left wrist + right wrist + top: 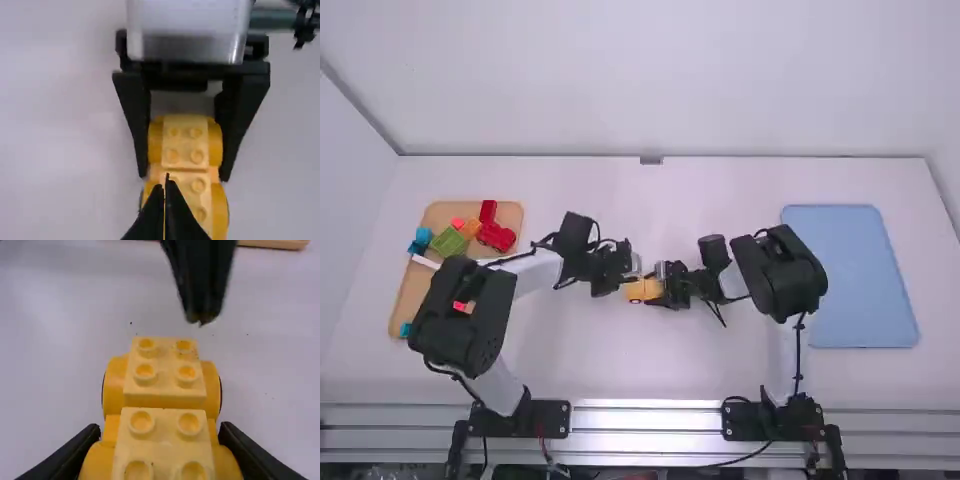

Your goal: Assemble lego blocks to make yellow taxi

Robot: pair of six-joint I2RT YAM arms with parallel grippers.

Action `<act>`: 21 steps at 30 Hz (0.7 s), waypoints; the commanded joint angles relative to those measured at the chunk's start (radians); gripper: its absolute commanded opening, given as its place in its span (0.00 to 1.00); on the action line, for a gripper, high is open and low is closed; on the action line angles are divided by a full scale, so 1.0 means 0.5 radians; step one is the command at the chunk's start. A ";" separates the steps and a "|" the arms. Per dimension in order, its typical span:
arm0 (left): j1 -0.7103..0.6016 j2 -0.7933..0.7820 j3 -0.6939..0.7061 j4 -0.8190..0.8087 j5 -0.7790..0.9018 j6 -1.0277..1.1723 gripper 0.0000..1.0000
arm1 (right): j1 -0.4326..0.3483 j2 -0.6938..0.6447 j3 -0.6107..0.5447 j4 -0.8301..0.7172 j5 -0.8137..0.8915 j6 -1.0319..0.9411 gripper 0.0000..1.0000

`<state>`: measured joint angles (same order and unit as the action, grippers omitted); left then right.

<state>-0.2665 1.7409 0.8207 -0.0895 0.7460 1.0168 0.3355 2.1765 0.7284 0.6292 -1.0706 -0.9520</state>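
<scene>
At the table's middle, my left gripper (624,272) and right gripper (668,286) face each other over a yellow vehicle base (638,291). It is two studded yellow pieces end to end, with dark wheels under rounded yellow sides. In the right wrist view my right gripper (159,437) holds the nearer piece (162,442) between its fingers; the other piece (165,375) extends beyond. The left wrist view has my left gripper (167,181) shut with nothing gripped, its tips over the yellow base (185,142); whether they touch it I cannot tell.
A wooden tray (410,290) on the left holds several coloured blocks and a red toy vehicle (496,236), partly under the left arm. A blue tray (850,280) lies at the right. White walls stand behind and at the left.
</scene>
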 commanded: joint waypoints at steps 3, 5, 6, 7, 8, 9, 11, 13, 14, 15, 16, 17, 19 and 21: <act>-0.014 0.024 -0.016 -0.049 -0.082 0.023 0.02 | 0.013 0.021 -0.002 -0.017 0.099 -0.036 0.58; -0.021 0.053 -0.037 -0.027 -0.069 0.023 0.02 | 0.008 0.021 -0.002 -0.016 0.097 -0.034 0.58; -0.031 0.086 -0.047 0.007 -0.043 0.016 0.02 | 0.014 0.021 -0.002 -0.016 0.094 -0.035 0.58; -0.033 0.100 -0.050 0.018 -0.040 0.017 0.02 | 0.016 0.021 -0.002 -0.017 0.095 -0.035 0.58; -0.037 0.132 -0.051 0.040 -0.034 0.017 0.02 | 0.014 0.021 -0.002 -0.016 0.095 -0.034 0.58; -0.063 0.171 -0.052 0.053 -0.037 0.017 0.02 | 0.011 0.021 -0.002 -0.017 0.094 -0.035 0.58; -0.088 0.204 -0.053 0.050 -0.061 0.025 0.02 | 0.011 0.021 -0.002 -0.017 0.098 -0.034 0.58; -0.118 0.226 -0.054 0.036 -0.078 0.026 0.02 | 0.012 0.021 -0.002 -0.016 0.101 -0.035 0.58; -0.137 0.231 -0.055 0.018 -0.105 0.025 0.02 | 0.013 0.021 -0.002 -0.017 0.101 -0.034 0.58; -0.156 0.231 -0.054 -0.017 -0.173 0.024 0.02 | 0.009 0.021 -0.002 -0.018 0.101 -0.034 0.58; -0.163 0.231 -0.054 -0.029 -0.219 0.024 0.02 | 0.008 0.021 -0.002 -0.018 0.101 -0.034 0.58; -0.163 0.231 -0.054 -0.041 -0.263 0.024 0.02 | 0.008 0.021 -0.002 -0.018 0.102 -0.034 0.58; -0.159 0.230 -0.054 -0.071 -0.404 -0.010 0.02 | 0.008 0.021 -0.002 -0.016 0.101 -0.035 0.58; -0.159 0.228 -0.054 -0.069 -0.471 -0.046 0.02 | 0.008 0.021 -0.002 -0.015 0.101 -0.035 0.58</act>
<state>-0.3050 1.7893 0.8387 -0.0944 0.6842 1.0119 0.3195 2.1761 0.7280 0.6281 -1.0744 -0.9516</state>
